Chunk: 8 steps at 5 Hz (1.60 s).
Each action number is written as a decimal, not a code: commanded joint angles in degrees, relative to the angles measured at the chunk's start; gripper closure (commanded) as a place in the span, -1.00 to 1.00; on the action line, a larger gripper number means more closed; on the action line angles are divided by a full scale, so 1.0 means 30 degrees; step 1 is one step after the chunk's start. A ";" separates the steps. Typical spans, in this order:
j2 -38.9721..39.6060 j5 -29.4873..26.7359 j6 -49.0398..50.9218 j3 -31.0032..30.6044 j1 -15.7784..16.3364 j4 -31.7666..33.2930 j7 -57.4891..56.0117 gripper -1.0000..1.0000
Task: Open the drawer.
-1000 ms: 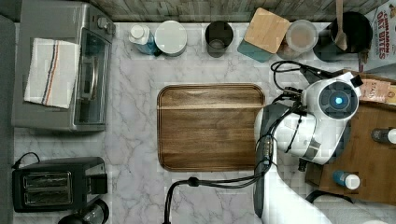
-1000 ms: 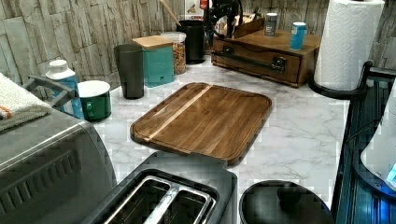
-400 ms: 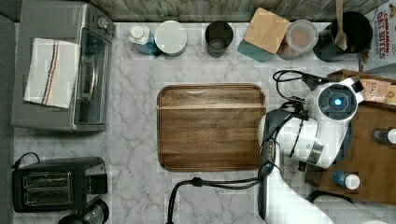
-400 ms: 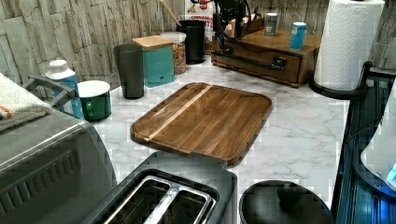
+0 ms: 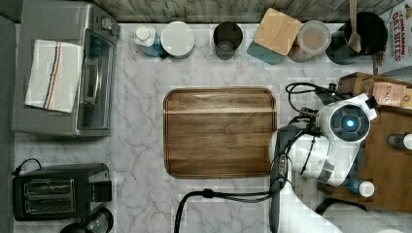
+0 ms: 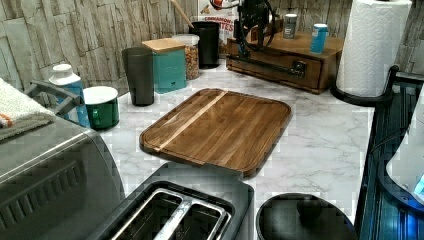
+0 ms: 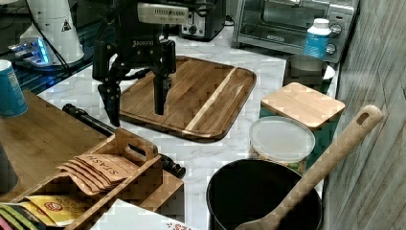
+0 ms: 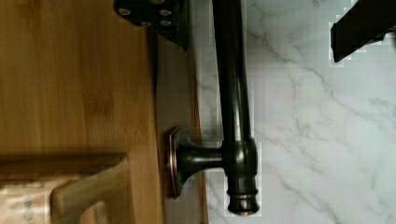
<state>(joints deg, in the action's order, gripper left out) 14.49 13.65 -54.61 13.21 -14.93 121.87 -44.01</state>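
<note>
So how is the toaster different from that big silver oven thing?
The toaster is black, while the toaster oven is silver. The toaster is the smaller of the two. The toaster has two open slots on top; the toaster oven has a glass door on its front and a folded striped towel lying on its top. Both sit on the marble counter, at the top view's left, apart from each other.

A white marble tabletop [image 5: 141,145] carries a wooden cutting board [image 5: 218,132] at its middle. On the top view's left stand a toaster oven [image 5: 63,73] and a black toaster [image 5: 60,191]; along its top edge stand a black cup [image 5: 228,40] and a teal canister [image 5: 272,36]. A wooden cabinet [image 5: 388,160] sits on the top view's right.
</note>
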 commanded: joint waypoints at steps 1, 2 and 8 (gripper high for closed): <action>0.1591 -0.1559 -0.2110 0.0329 -0.1296 0.0532 -0.0155 -1.00; 0.2543 -0.1655 -0.1813 0.0129 -0.1679 -0.0365 -0.0562 -1.00; 0.2089 -0.5031 -0.0304 -0.2782 -0.2116 -0.1840 -0.3444 -1.00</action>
<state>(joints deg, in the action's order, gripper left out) 21.95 0.90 -56.32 7.58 -22.66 122.87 -50.86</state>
